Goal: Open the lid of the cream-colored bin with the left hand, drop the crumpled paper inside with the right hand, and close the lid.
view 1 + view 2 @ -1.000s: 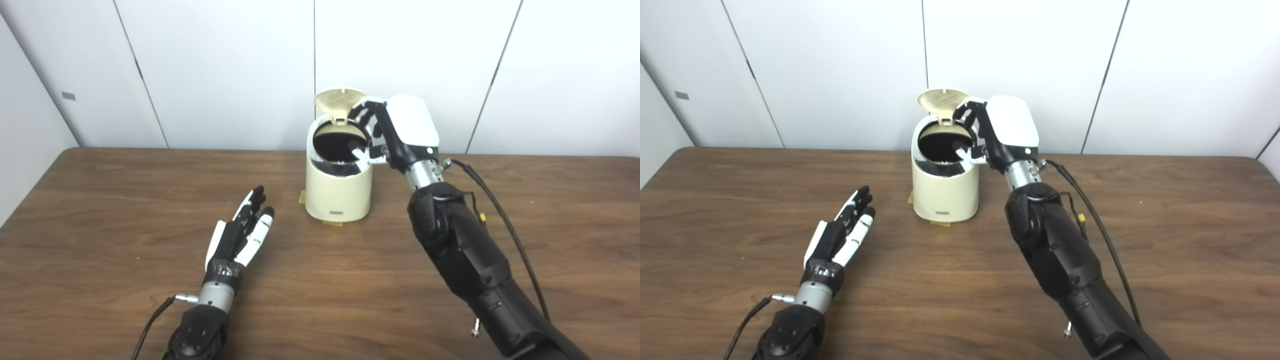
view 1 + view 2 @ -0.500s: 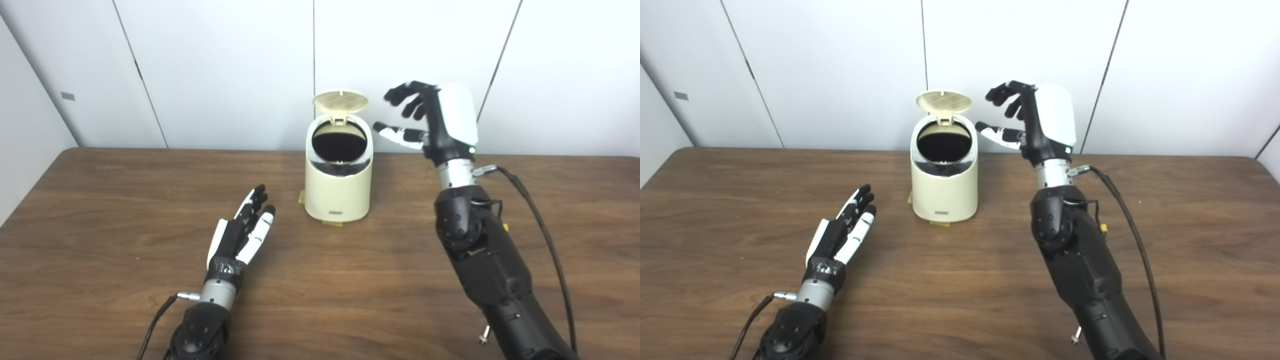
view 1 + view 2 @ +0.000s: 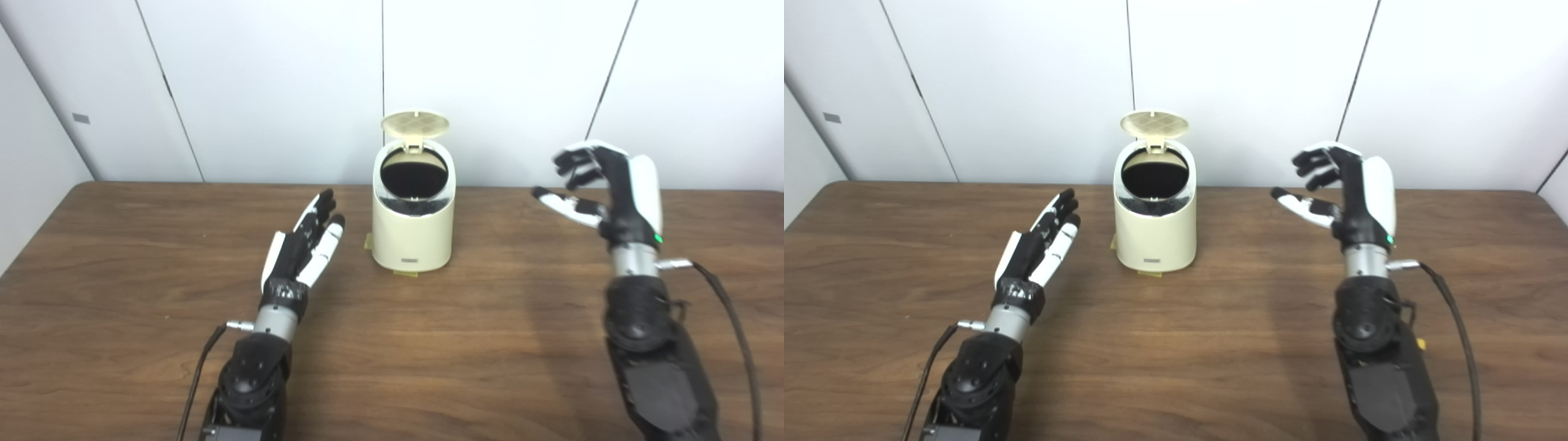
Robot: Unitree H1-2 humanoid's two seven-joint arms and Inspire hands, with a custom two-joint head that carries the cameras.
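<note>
At table [image 3: 122,367] centre: cream-colored bin [image 3: 412,229], lid [image 3: 414,123] raised at 12 o'clock, paper unseen. Left hand [image 3: 300,251] at 9, right hand [image 3: 606,190] at 3; left spread wide, right partly open, both empty. Lid likely light, stiff; press top edge.

bin [image 3: 413,233] mid-table, lid [image 3: 415,123] raised, mouth unobstructed

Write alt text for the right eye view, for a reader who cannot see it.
A cream-colored bin stands on a wooden table with its lid tipped up, showing a dark inside. The left hand lies open near the bin's left side; the right hand is raised, partly open and empty, off to its right. No crumpled paper is visible.
</note>
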